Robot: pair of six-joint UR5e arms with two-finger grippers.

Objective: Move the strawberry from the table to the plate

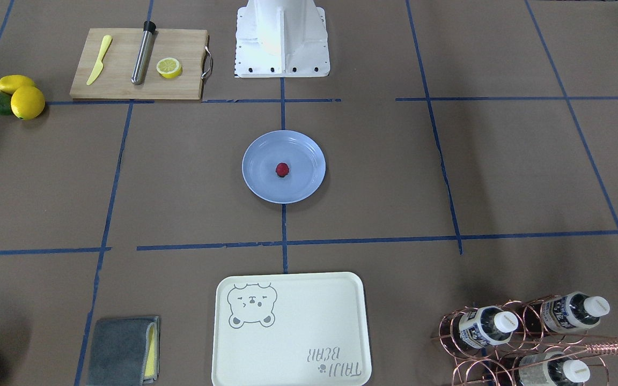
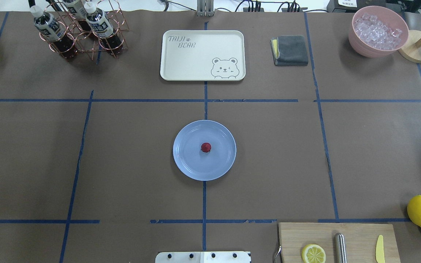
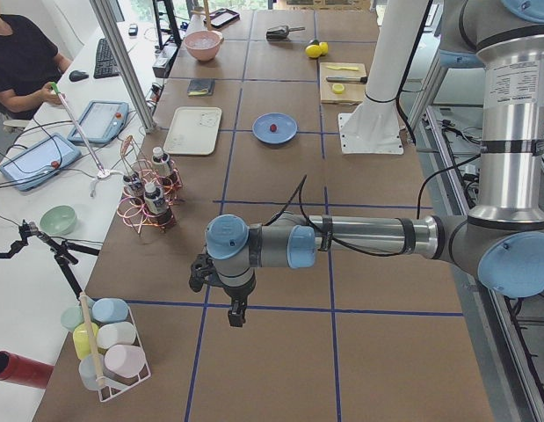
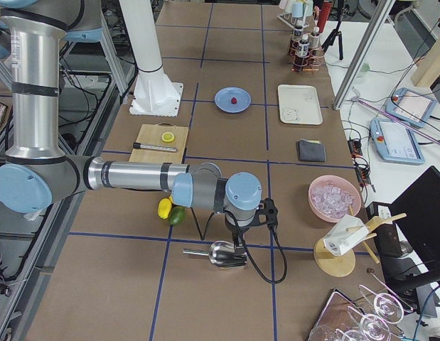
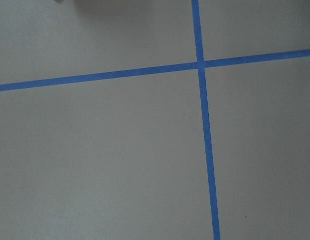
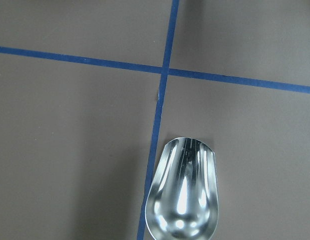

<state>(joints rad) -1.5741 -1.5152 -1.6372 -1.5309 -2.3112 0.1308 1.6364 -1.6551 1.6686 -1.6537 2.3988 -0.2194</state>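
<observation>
**On the plate (image 2: 188, 164), well apart from both pincers: the strawberry (image 2: 205, 147)**

Starting at our left, the left pincer (image 3: 237, 316) hangs point-down over bare table (image 3: 280, 369), near a crossing of blue tape lines (image 5: 200, 65). Only the side view from the table's left end shows it, holding nothing, and from there we cannot tell how far it is open. Its own wrist camera gives us paper and tape, no fingers.

Far beyond that pincer, at the table's middle, the light-blue plate lies near the robot's base (image 2: 203, 256), with the strawberry resting close to its centre. We judge the placing done. The berry sits well inside the raised rim, where it should not roll off, and both arms stand out wide, presumably to leave the plate free.

On our right, the right pincer (image 4: 239, 238) hangs high above a metal scoop (image 4: 221, 254), with a lemon (image 4: 165, 207) near it. Here too only a side view shows it, holding nothing, so we cannot tell its opening. Its wrist camera adds what that view lacks: the scoop's bowl lying alongside a tape line. The two central views show neither pincer, but they fix the berry's place on the plate most plainly.
</observation>
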